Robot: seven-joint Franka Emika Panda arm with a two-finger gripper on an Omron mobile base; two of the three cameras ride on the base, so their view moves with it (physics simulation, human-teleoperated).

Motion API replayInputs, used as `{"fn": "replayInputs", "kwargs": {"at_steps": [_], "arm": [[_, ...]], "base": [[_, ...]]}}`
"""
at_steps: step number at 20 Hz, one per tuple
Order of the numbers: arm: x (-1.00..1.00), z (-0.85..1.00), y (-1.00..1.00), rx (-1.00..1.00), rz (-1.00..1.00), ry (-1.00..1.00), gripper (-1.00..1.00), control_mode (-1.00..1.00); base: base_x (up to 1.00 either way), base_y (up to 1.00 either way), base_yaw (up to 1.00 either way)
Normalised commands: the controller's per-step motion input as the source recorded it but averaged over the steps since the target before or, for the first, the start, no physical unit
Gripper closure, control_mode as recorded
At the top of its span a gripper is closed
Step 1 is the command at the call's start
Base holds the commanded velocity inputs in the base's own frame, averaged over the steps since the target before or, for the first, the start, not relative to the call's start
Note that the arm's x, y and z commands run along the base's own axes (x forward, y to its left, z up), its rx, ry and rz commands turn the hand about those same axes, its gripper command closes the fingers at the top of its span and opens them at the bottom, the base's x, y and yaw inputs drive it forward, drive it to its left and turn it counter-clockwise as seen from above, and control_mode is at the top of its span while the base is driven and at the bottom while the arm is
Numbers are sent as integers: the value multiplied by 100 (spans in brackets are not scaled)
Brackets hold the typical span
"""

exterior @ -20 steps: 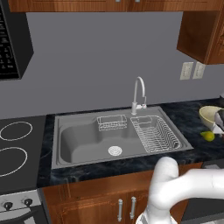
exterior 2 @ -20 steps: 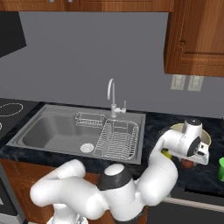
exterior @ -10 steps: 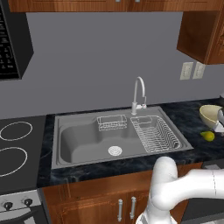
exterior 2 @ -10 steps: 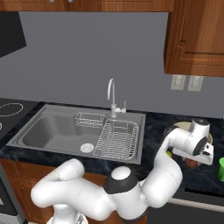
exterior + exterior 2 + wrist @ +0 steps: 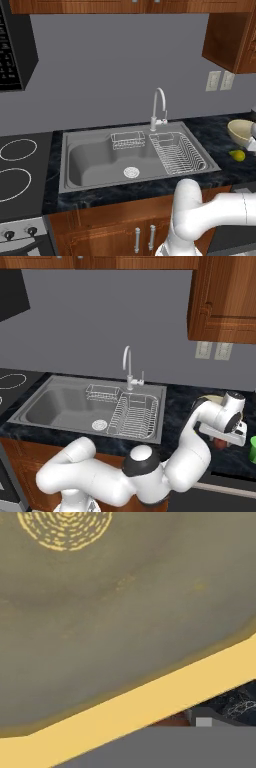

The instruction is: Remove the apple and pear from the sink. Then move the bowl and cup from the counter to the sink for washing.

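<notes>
Lighting: even, soft, moderately bright rendered light | Shadows: faint shading seen inside the sink point(image 5: 95, 160) basin | Glare: mild sheen on the faucet point(image 5: 158, 107) | Focus: base views sharp; the bowl point(image 5: 100, 612) rendered coarse and blurry close up

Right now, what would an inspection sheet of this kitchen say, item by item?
Surface: dark speckled counter.
Job's things: sink holds no fruit; pear on counter beside bowl; apple partly hidden under hand; green cup at frame edge.
Clutter: nothing seen.
Grippers: gripper is at the bowl's near rim; one fingertip visible just outside it.
Cables: nothing seen.
Surroundings: faucet, wire rack, stovetop, wall outlets, wooden cabinets.
</notes>
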Motion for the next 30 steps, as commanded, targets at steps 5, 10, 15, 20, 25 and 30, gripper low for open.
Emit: {"fn": "replayInputs", "kwargs": {"at_steps": [5,10,15,20,25,30], "arm": [[-2,-14,3,0,0,3,100,-100],[0,-12,5,0,0,1,100,-100],[0,-14,4,0,0,1,100,-100],[0,-17,0,0,0,2,100,-100],[0,-20,2,0,0,4,-100,-100],[0,-13,1,0,0,4,-100,-100]], "base": [[0,0,0],[0,0,0],[0,0,0],[0,0,0],[0,0,0],[0,0,0]]}}
